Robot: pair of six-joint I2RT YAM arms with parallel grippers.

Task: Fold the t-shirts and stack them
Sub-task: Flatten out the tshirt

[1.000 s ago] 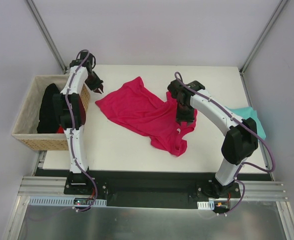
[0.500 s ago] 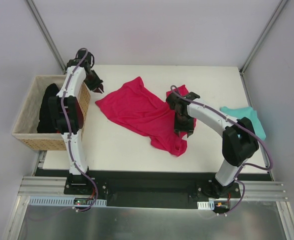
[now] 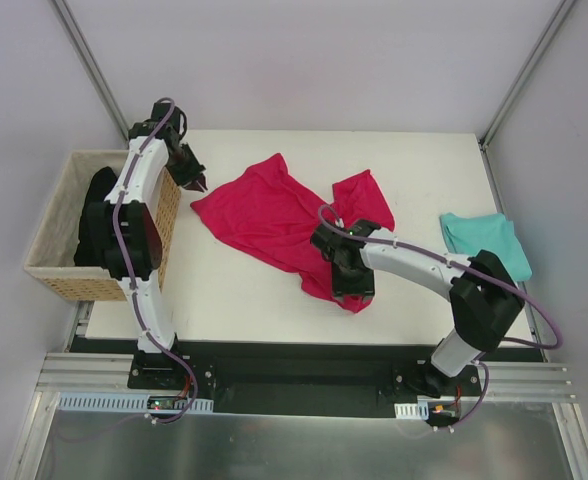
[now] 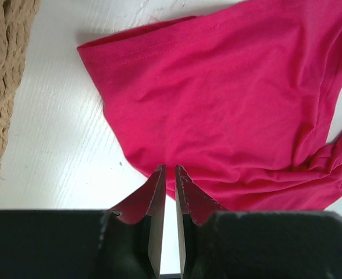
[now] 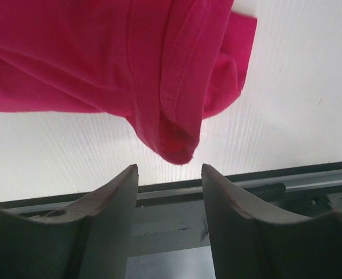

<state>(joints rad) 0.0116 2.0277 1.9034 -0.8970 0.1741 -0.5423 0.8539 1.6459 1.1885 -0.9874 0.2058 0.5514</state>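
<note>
The crimson-pink t-shirt point(image 3: 274, 220) lies spread and wrinkled in the middle of the white table. My left gripper point(image 3: 199, 185) hovers at its far-left corner. In the left wrist view the left gripper point(image 4: 169, 168) is shut and empty, with the pink t-shirt point(image 4: 229, 104) just beyond its tips. My right gripper point(image 3: 352, 290) is over the shirt's near bunched edge. In the right wrist view the right gripper point(image 5: 170, 168) is open, and a hanging fold of the pink t-shirt point(image 5: 177, 139) sits just ahead of its tips. The teal t-shirt point(image 3: 484, 242) lies at the right edge.
A wicker basket point(image 3: 54, 215) with dark clothes point(image 3: 96, 225) stands off the table's left side; its wall also shows in the left wrist view point(image 4: 2, 87). The table's near edge and black rail point(image 5: 229, 186) lie just beyond the right gripper.
My right arm has swung from the shirt's right side toward the near edge, uncovering the right sleeve and more of the teal shirt. The left arm has hardly moved.
</note>
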